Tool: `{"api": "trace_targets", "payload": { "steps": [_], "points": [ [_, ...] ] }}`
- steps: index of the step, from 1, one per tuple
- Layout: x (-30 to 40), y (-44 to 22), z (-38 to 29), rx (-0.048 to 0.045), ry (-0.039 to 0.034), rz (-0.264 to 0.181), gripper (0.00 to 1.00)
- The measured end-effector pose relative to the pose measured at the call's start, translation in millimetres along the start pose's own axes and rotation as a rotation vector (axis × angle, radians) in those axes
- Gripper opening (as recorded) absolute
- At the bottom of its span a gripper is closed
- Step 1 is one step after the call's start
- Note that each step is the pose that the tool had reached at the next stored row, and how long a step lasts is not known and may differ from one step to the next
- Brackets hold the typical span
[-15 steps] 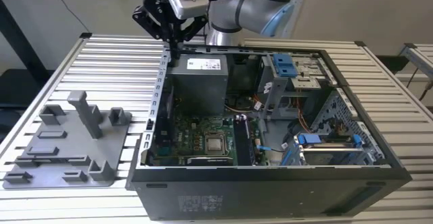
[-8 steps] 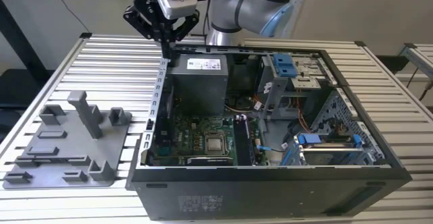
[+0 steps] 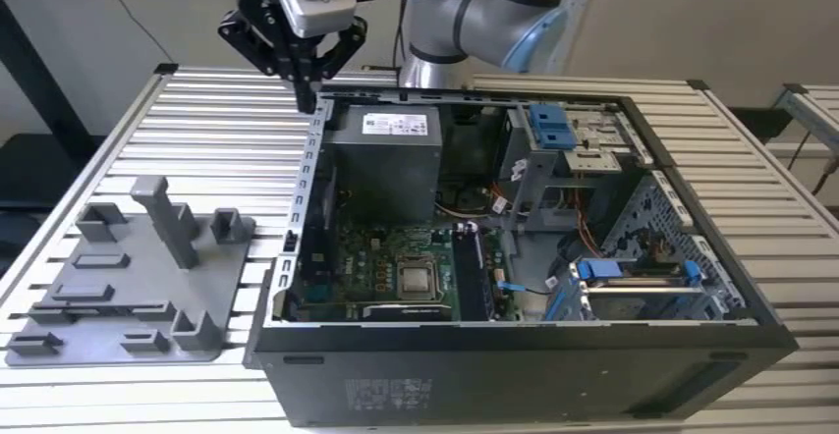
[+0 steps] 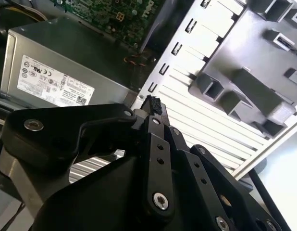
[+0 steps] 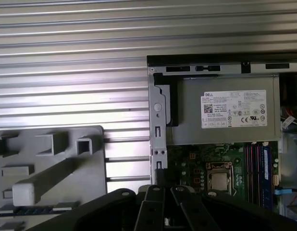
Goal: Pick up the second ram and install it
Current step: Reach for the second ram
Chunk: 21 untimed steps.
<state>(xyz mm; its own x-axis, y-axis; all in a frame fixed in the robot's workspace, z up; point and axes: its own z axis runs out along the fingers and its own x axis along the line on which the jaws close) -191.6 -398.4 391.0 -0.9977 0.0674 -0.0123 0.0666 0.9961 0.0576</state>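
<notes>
The second ram (image 5: 40, 210) shows as a slim dark bluish strip lying in a slot of the grey plastic tray (image 5: 52, 159). In the exterior view that strip (image 3: 112, 308) sits low on the tray (image 3: 79, 341), at the exterior view's left of the open computer case (image 3: 525, 331). My gripper (image 3: 309, 95) hangs above the case's far left corner, well away from the tray. Its fingers meet at the tips, shut, with nothing seen between them. Both wrist views show the black fingertips (image 4: 151, 105) (image 5: 159, 176) over the case's edge. The black memory slots (image 3: 475, 275) run beside the processor (image 3: 417, 280).
A grey power supply (image 3: 381, 154) fills the case's far left part. Blue drive brackets (image 3: 555, 128) and cables crowd the exterior view's right side. The tray carries a tall upright post (image 3: 171, 223) and several blocks. The ribbed metal table (image 3: 216, 149) lies bare behind the tray.
</notes>
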Motion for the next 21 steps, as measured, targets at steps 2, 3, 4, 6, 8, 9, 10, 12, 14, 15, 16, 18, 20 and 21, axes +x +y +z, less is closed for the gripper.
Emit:
{"api": "trace_targets", "payload": {
  "steps": [2, 3, 4, 6, 8, 9, 10, 12, 14, 15, 16, 18, 20, 21],
  "points": [
    [4.5, -0.3, 0.0, -0.0007, 0.0001, 0.0, 0.11],
    [6.7, -0.5, -0.1, -0.001, 0.0001, 0.0, 0.11],
    [9.1, -0.6, -0.1, -0.0013, 0.0002, 0.0, 0.11],
    [14.4, -1.0, -0.1, -0.0022, 0.0002, 0.0, 0.11],
    [20.0, -1.4, -0.1, -0.0029, 0.0002, 0.0, 0.11],
    [22.6, -1.5, -0.2, -0.003, 0.0003, 0.0, 0.11],
    [24.8, -1.7, -0.2, -0.0032, 0.0003, 0.0, 0.11],
    [28.8, -2.0, -0.3, -0.0034, 0.0005, 0.0, 0.11],
    [32.8, -2.2, -0.4, -0.0037, 0.0007, 0.0, 0.11],
    [35.2, -2.4, -0.4, -0.0039, 0.0007, 0.0, 0.11],
    [37.8, -2.5, -0.4, -0.004, 0.0007, 0.0, 0.11],
    [43.2, -2.9, -0.4, -0.0043, 0.0007, 0.0, 0.11],
    [49.1, -3.3, -0.4, -0.0044, 0.0007, 0.0, 0.11],
    [51.9, -3.5, -0.3, -0.0045, 0.0007, 0.0, 0.11]
  ]
}}
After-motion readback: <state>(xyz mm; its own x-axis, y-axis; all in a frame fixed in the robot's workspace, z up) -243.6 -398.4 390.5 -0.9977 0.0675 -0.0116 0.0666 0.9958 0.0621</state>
